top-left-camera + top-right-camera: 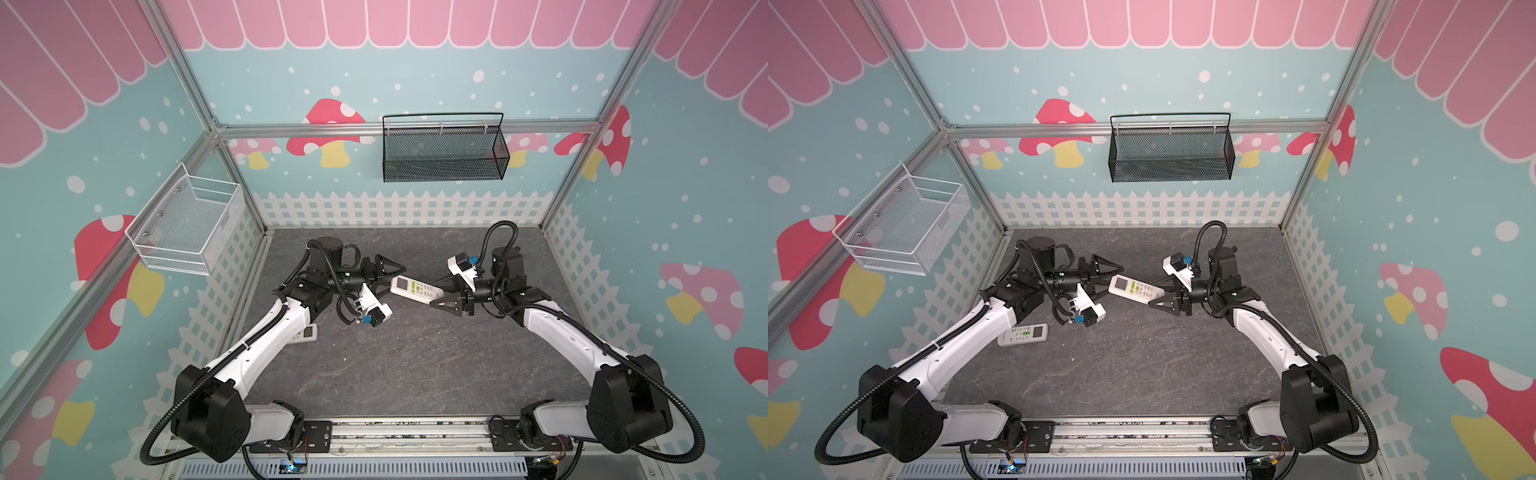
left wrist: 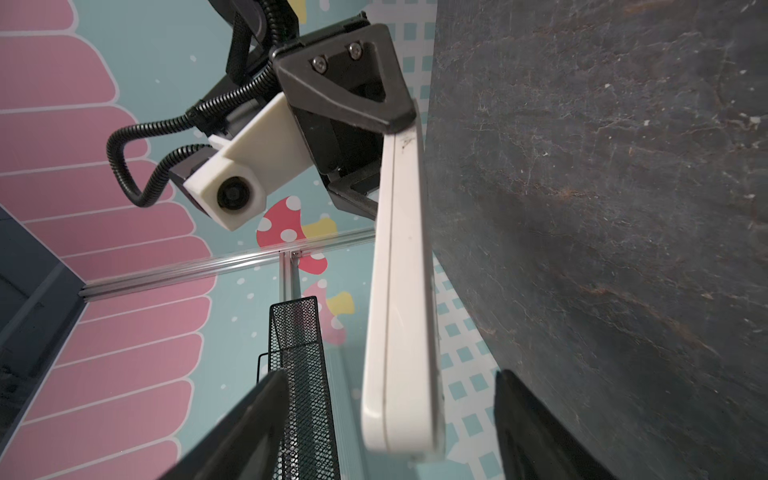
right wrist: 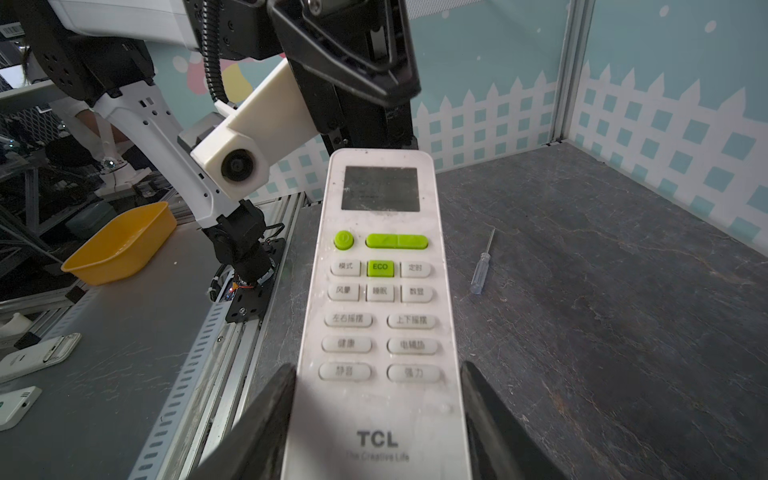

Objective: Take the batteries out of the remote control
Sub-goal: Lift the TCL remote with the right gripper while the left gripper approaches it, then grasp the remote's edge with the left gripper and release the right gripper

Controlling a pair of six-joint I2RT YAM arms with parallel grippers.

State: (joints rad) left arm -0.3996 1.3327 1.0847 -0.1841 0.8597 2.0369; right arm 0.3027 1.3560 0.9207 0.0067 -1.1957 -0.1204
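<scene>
My R hand (image 3: 378, 370) clamps remote control (image 1: 417, 287) at 4 o'clock end, above bench (image 1: 415, 365), buttons up. L hand (image 2: 390, 374) wide round 10 o'clock end, not touching: centre, squeeze evenly, then flip; batteries hidden.

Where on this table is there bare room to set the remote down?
The widest bare patch is the front-centre table, between the held remote and the front rail. Mid-table is crowded: the left gripper and right gripper meet there. A second remote lies near the left edge. A screwdriver shows only in the right wrist view.
</scene>
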